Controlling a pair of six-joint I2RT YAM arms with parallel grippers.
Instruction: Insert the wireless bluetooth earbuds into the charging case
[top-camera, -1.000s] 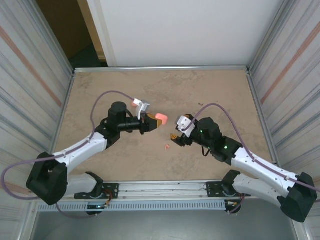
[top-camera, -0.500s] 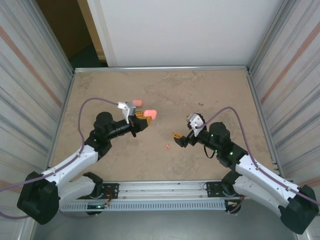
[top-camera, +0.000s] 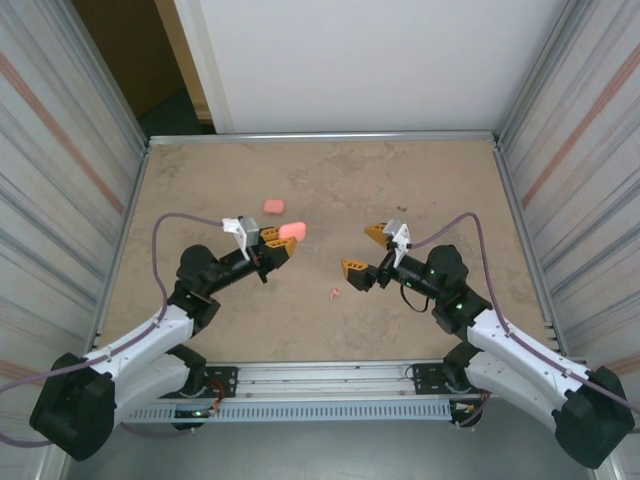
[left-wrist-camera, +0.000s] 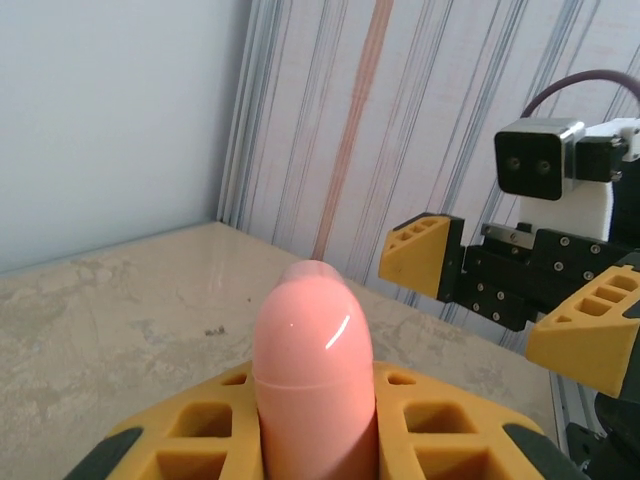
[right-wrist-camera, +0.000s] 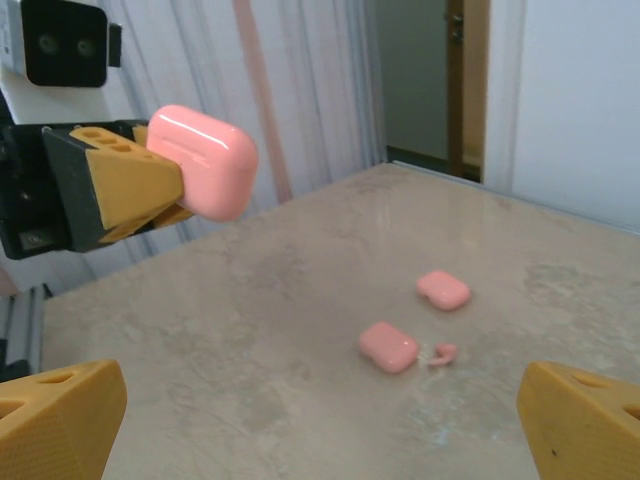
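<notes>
My left gripper (top-camera: 283, 242) is shut on a pink rounded charging case (top-camera: 291, 231) and holds it above the table, left of centre. The left wrist view has that case (left-wrist-camera: 313, 360) standing upright between the yellow fingers (left-wrist-camera: 190, 430). My right gripper (top-camera: 365, 250) faces it from the right, wide open with nothing between its fingers. One tiny pink earbud (top-camera: 335, 294) lies on the table between the arms. In the right wrist view a further earbud (right-wrist-camera: 443, 353) lies beside a pink case (right-wrist-camera: 388, 346) on the table, with the held case (right-wrist-camera: 205, 160) at upper left.
Another pink case (top-camera: 273, 205) lies on the table behind the left gripper, and the right wrist view shows a case (right-wrist-camera: 443, 290) farther back. Metal rails (top-camera: 320, 137) edge the beige table. Striped walls close in both sides.
The left arm has drawn back to the left with the case still in its grip. The right gripper's jaws have spread wider and it has tipped up to face the case.
</notes>
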